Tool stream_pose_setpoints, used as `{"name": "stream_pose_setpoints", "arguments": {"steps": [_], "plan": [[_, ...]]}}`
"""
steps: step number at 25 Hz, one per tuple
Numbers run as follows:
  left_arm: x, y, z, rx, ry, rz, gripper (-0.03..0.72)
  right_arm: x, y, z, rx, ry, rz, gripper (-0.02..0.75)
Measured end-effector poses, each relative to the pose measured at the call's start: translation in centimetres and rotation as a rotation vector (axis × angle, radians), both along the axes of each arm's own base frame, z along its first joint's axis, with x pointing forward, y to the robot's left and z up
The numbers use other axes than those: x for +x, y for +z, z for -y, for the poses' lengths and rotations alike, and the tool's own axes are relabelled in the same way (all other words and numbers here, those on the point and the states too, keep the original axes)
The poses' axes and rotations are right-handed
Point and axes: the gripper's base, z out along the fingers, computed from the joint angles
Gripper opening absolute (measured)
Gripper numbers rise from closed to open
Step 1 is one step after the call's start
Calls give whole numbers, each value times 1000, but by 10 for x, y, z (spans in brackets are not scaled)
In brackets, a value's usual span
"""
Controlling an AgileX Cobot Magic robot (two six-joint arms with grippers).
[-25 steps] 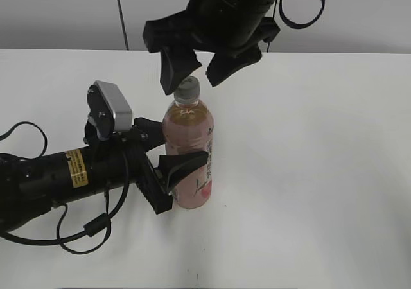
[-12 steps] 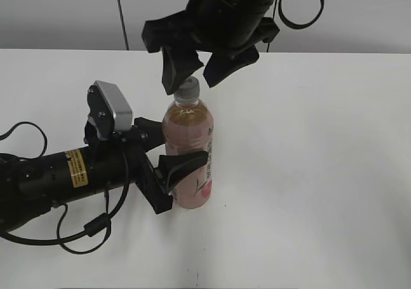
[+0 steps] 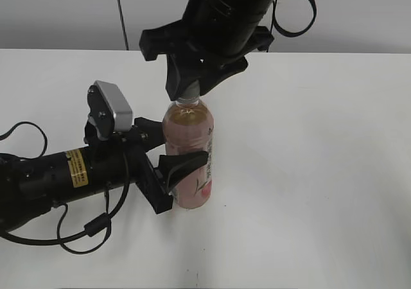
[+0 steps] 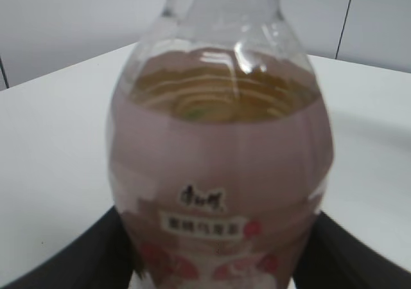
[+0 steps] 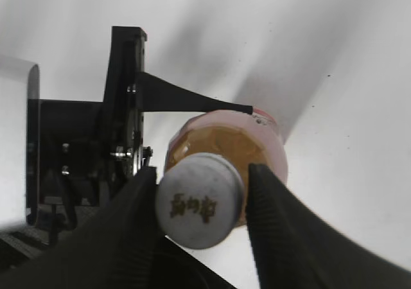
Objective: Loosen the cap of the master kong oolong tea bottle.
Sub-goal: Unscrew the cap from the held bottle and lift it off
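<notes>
The slim clear plastic bottle of pale amber tea with a pink label (image 3: pixel 187 160) stands upright on the white surface (image 3: pixel 308 173), left of centre. The left claw (image 3: pixel 168 154), on a black arm lying low along the surface, is closed around the bottle's labelled body, one finger in front and one behind. From the left wrist the label fills the view, with dark fingers (image 4: pixel 350 253) at both lower edges.

The right claw (image 3: pixel 199 83) hangs above the bottle, pointing down. From the right wrist, its two black fingers (image 5: pixel 276 212) flank the small round white ribbed plastic cap (image 5: pixel 200 201), touching or nearly touching its sides; firm contact cannot be confirmed. The cap sits on the bottle's neck.
</notes>
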Motion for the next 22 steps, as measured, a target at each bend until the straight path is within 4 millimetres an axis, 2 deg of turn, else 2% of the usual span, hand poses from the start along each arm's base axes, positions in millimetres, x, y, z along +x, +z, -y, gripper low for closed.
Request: {"name": "stream_pose_setpoints", "arguments": {"steps": [1, 2, 6, 9, 17, 22], "plan": [[0, 0, 0, 0, 0, 0, 411, 0, 0, 0, 0, 3, 1, 315], [0, 0, 0, 0, 0, 0, 411, 0, 0, 0, -2, 13, 8, 298], [0, 0, 1, 0, -1, 1, 411, -1, 0, -1, -27, 137, 63, 298], [0, 0, 1, 0, -1, 0, 411, 0, 1, -1, -55, 310, 149, 281], [0, 0, 0, 1, 1, -1, 395, -1, 2, -4, -151, 968, 439, 278], [0, 0, 0, 3, 1, 3, 395, -2, 2, -4, -170, 1147, 516, 278]]}}
